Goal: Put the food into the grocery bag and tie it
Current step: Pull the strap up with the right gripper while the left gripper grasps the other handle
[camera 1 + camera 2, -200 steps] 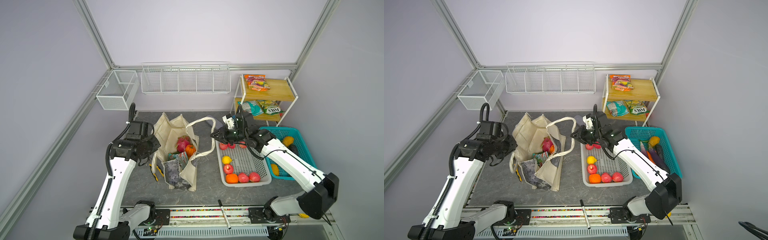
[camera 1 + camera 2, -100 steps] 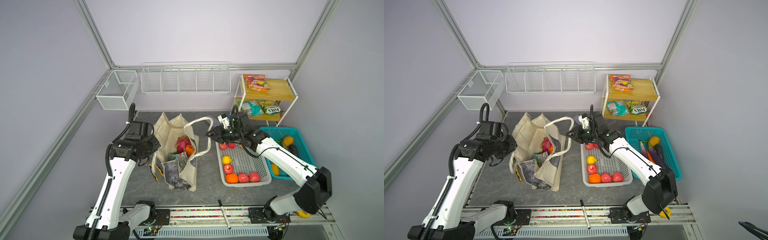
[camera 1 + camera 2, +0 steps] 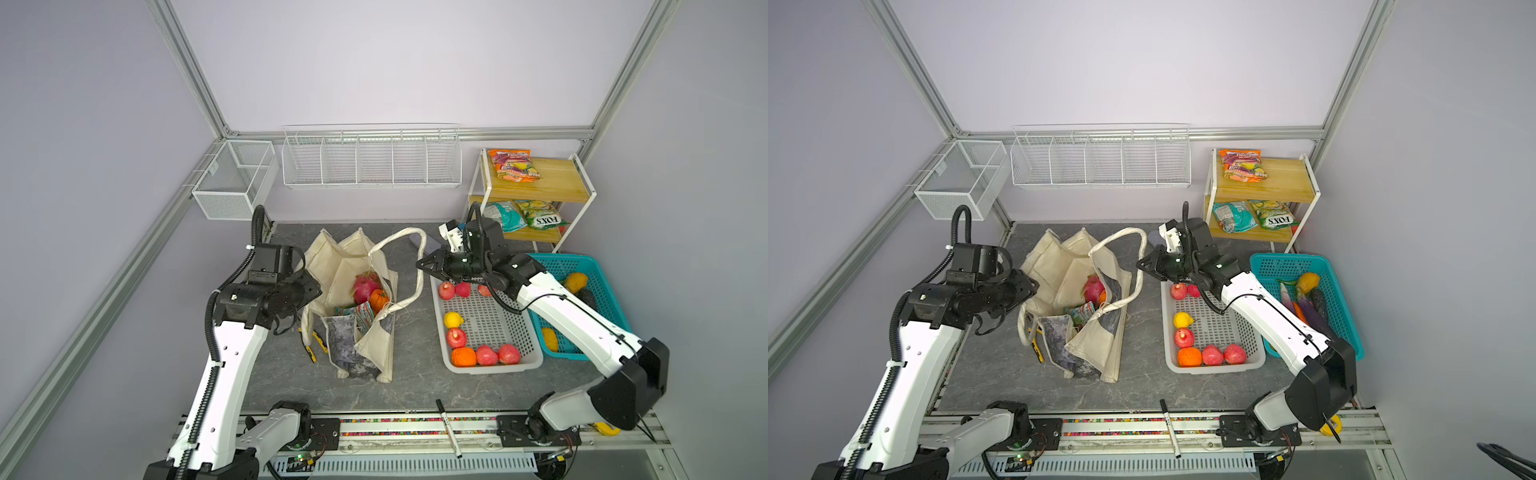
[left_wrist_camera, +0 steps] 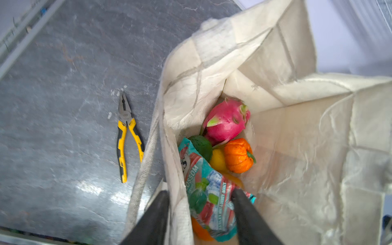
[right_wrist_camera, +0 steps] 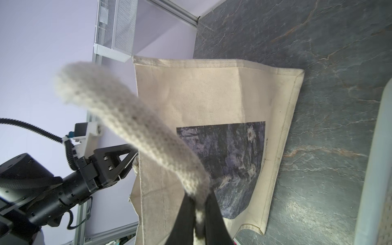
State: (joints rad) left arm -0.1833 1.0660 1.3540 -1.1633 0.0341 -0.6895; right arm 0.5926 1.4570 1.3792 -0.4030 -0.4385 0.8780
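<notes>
The grocery bag (image 3: 340, 266) (image 3: 1059, 266) stands open on the dark table, marbled panel (image 5: 231, 165) on its side. Inside lie food items: a pink dragon fruit (image 4: 227, 121) (image 3: 365, 286), a small orange pumpkin (image 4: 238, 154), a green vegetable (image 4: 201, 146) and a teal snack packet (image 4: 210, 191). My left gripper (image 4: 200, 191) (image 3: 311, 291) is open astride the bag's near rim, one finger outside and one inside over the packet. My right gripper (image 5: 197, 199) (image 3: 419, 263) (image 3: 1139, 262) is shut on the cream loop handle (image 5: 127, 118) (image 3: 422, 249), held right of the bag.
Yellow pliers (image 4: 127, 135) (image 3: 309, 353) lie beside the bag. A white perforated basket (image 3: 494, 369) with apples, an orange and a lemon sits to the right, a teal basket (image 3: 557, 257) with vegetables beyond it. A shelf (image 3: 552, 185) holds snack packets. A marker (image 3: 446, 426) lies at the front rail.
My left gripper's jaws have opened at the bag's rim. My right gripper shut on the loop handle.
</notes>
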